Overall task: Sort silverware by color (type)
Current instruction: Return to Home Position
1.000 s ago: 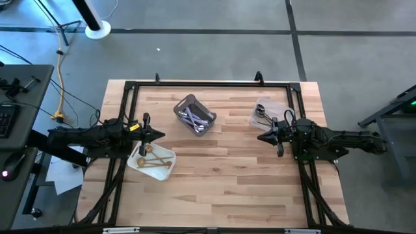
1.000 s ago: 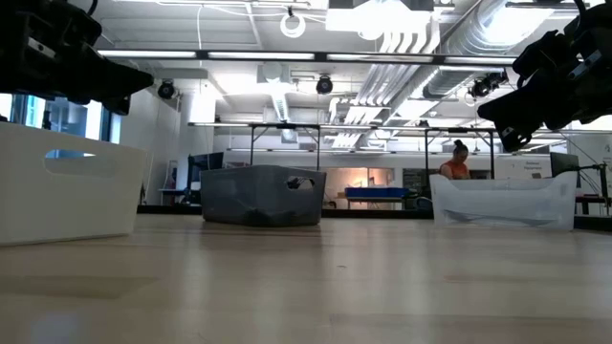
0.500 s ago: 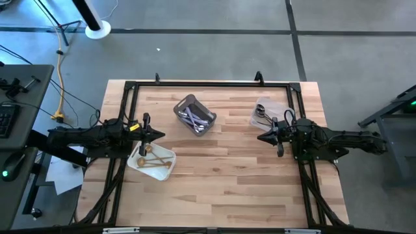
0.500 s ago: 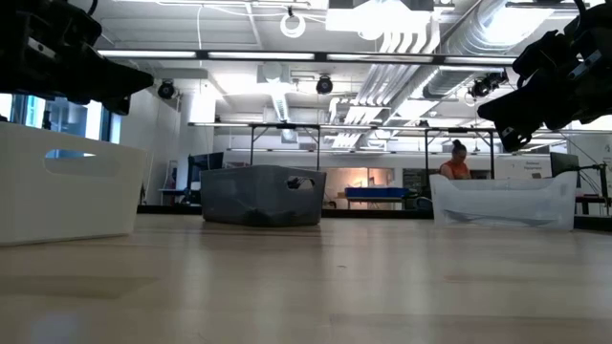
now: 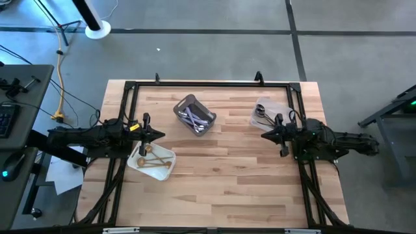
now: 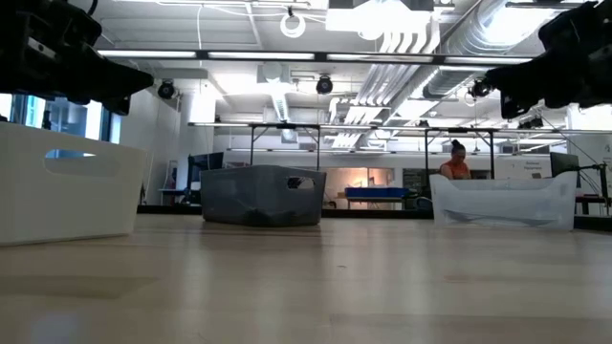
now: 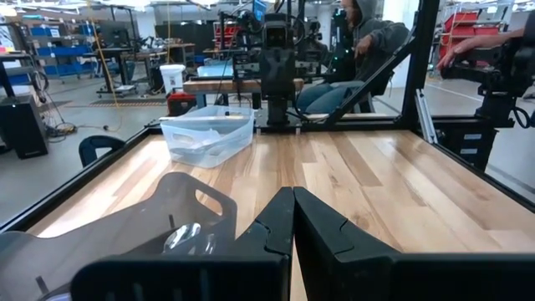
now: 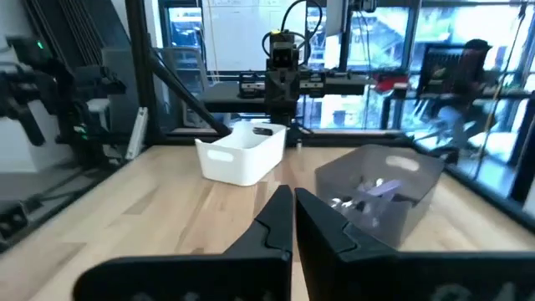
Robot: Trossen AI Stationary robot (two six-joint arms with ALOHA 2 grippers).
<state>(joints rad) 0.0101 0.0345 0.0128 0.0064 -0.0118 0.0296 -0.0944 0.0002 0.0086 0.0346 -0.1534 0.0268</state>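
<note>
Gold spoons lie in the white tray (image 5: 168, 155) near the left edge. Silver and lilac-handled pieces (image 5: 195, 118) lie in the grey bin (image 5: 184, 104) at the far middle. Dark pieces (image 5: 261, 112) sit in the clear tub (image 5: 272, 104) at the far right. My left gripper (image 5: 161, 135) hovers shut and empty just beyond the white tray's far rim, and its wrist view shows the shut fingers (image 7: 292, 209). My right gripper (image 5: 263, 136) hovers shut and empty just nearer than the clear tub (image 6: 502, 201), its fingers (image 8: 292, 209) pointing at the table's middle.
Bare wooden table top (image 5: 227, 169) stretches between the two arms and along the near side. A black frame (image 5: 208, 83) runs round the table's edges. A seated person (image 7: 359, 50) shows beyond the table in the left wrist view.
My right gripper has drawn back a little toward the table's right edge and tipped up from a downward slant to about level, staying shut. The left arm and all containers have kept still.
</note>
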